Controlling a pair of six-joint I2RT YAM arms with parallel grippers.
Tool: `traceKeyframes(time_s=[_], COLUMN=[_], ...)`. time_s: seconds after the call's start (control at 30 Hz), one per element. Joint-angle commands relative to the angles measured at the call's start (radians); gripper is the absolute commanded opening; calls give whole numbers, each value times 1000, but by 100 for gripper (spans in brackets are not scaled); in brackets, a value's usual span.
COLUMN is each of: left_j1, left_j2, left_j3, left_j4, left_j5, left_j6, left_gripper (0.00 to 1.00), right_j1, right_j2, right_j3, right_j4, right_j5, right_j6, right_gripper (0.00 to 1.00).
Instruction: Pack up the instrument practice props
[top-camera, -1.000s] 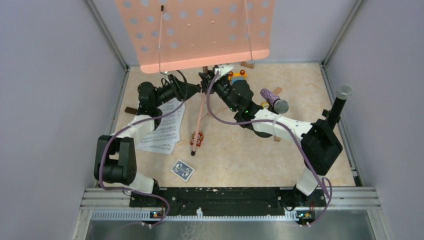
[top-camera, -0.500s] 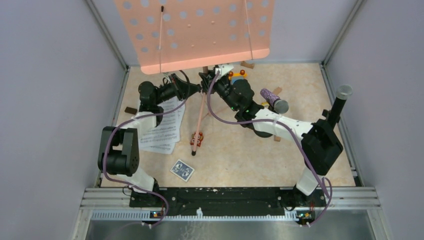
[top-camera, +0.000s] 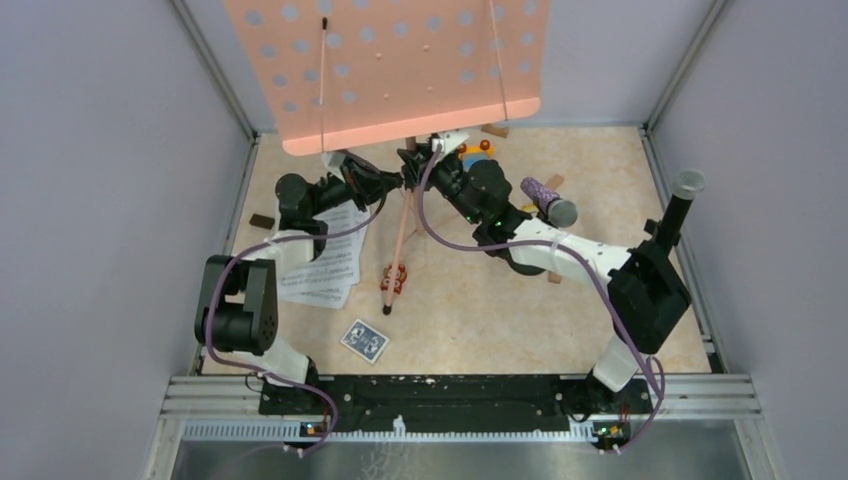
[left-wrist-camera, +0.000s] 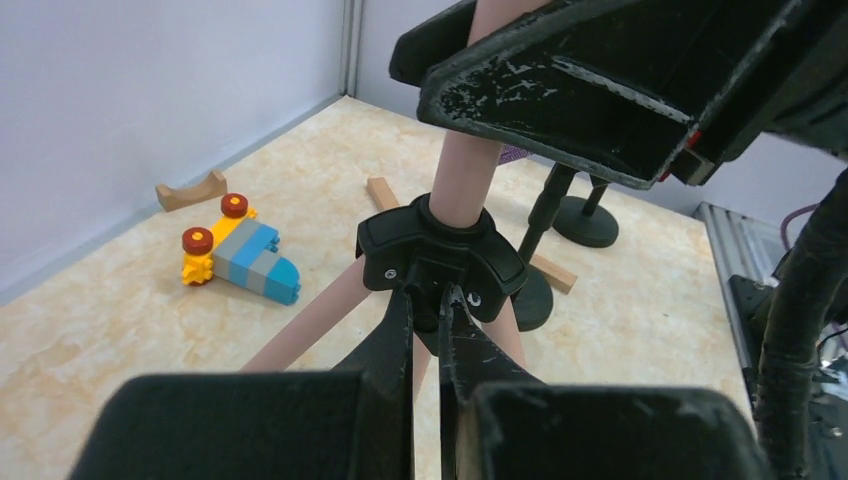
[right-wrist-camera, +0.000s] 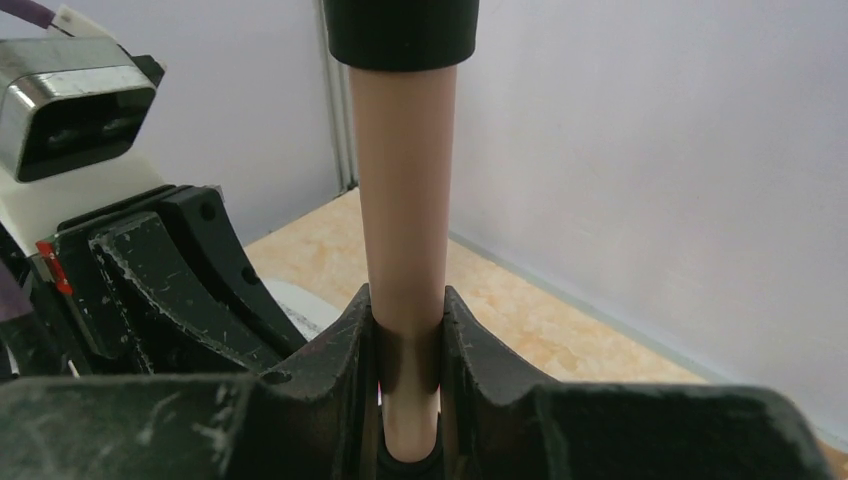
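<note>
My right end effector (right-wrist-camera: 408, 305) grips the salmon-pink music rack pole (right-wrist-camera: 400, 180). My left end effector (left-wrist-camera: 430, 300) is pinched shut at the tripod hub (left-wrist-camera: 475, 250).

music rack (top-camera: 390, 70): salmon-pink, hole-dotted | pages (top-camera: 325, 265): white, black-lined | microphone (top-camera: 545, 195): purple, seemingly glittered, grey head

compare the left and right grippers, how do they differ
The left gripper is pinched almost shut at the black tripod hub; the right gripper clamps wider around the pink pole. The left sits low at the leg joint, the right higher up the pole. Both are at the same music rack.
</note>
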Motion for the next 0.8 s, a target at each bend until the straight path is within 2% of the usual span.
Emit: traceKeyframes(time_s=[0.0,0.17,0.47,0.63,0.77], left_j1=[-11,-40,-100,-165,-233], left_j2=[-67,-130,-206,-260,-286], left_j3=[-73,-136,-112,-113,-111], left_j4=[82,65,-270,-429,-491], left_j5=[146,161,151,118,45], left_j6=[148,306,571,682,659], left_gripper=[0,0,0,0,0], right_j1=[7,7,7,8,15], right_j2=[-62,-83,-141,-211,-275], right_j3=[-9,-27,-54,-81,-118], right_j4=[-27,-33,-75,-116,-158], right_j5=[-60,-67,-79,-75,-54], right_j6=[1,-5,-11,-15,-14], right_gripper=[0,0,0,0,0])
